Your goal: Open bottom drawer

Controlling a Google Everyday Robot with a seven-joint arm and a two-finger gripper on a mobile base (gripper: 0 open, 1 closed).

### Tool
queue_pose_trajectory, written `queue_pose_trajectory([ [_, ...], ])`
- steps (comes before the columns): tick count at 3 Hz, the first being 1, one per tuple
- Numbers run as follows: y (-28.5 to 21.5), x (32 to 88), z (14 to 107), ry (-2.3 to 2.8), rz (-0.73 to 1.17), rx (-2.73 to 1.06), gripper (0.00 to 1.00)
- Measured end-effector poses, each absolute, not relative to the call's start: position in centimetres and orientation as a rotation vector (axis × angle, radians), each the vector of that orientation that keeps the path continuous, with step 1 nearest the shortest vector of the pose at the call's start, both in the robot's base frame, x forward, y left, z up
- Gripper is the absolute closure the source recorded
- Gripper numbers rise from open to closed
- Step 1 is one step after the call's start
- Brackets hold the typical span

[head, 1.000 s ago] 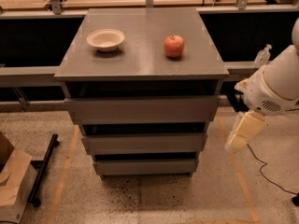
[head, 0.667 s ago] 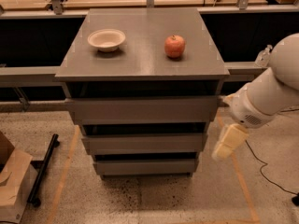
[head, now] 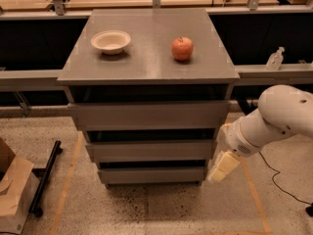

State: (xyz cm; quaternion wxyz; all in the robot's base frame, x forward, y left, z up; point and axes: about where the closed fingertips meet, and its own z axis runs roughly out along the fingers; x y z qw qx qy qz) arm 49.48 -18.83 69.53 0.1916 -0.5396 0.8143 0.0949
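The grey cabinet (head: 146, 62) stands in the middle with three handleless drawer fronts stepped inward. The bottom drawer (head: 151, 174) is the lowest and narrowest front, and it sits closed just above the floor. My gripper (head: 222, 168) hangs from the white arm (head: 274, 116) at the cabinet's lower right, its cream fingers pointing down-left beside the right end of the bottom drawer front. It holds nothing.
A white bowl (head: 111, 41) and a red apple (head: 182, 48) sit on the cabinet top. A cardboard box (head: 12, 195) and a black bar (head: 44, 180) lie on the floor at left. A bottle (head: 275, 58) stands on the right ledge. A cable (head: 283, 185) trails at right.
My arm has swung down and to the left, bringing the gripper from beside the middle drawer to the right end of the bottom drawer. The drawers have not moved.
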Motion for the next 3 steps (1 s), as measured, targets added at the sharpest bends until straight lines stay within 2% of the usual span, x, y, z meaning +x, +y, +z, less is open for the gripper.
queue_pose_trajectory([
  [1, -18.1, 50.2, 65.7, 2.305, 0.433, -1.478, 0.0],
  [3, -16.5, 50.6, 63.0, 2.322, 0.524, -1.473, 0.0],
])
